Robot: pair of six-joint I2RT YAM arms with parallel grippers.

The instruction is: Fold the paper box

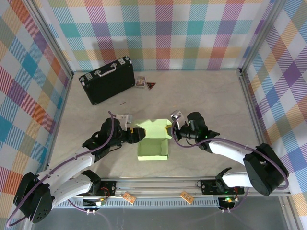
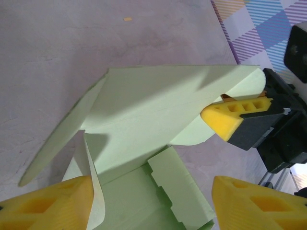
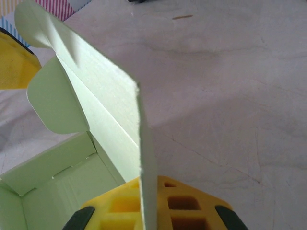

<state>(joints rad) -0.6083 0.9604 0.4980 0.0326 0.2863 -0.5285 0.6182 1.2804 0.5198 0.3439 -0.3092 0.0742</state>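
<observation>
The paper box [image 1: 152, 141] is pale green card, a shallow open tray in the middle of the table with its lid flap standing up at the back. My right gripper [image 1: 169, 127] is shut on the lid's right edge. In the right wrist view the thin card [image 3: 105, 110] runs straight down between the yellow pads [image 3: 182, 203]. My left gripper [image 1: 136, 134] is open at the box's left back corner. Its yellow fingers [image 2: 48, 203] stand wide apart either side of the tray's end [image 2: 158, 110], and a side flap curls beside the left one.
A black briefcase [image 1: 106, 80] lies at the back left, with two small cards [image 1: 140, 82] beside it. Checked walls enclose the table on three sides. A metal rail [image 1: 158, 184] runs along the near edge.
</observation>
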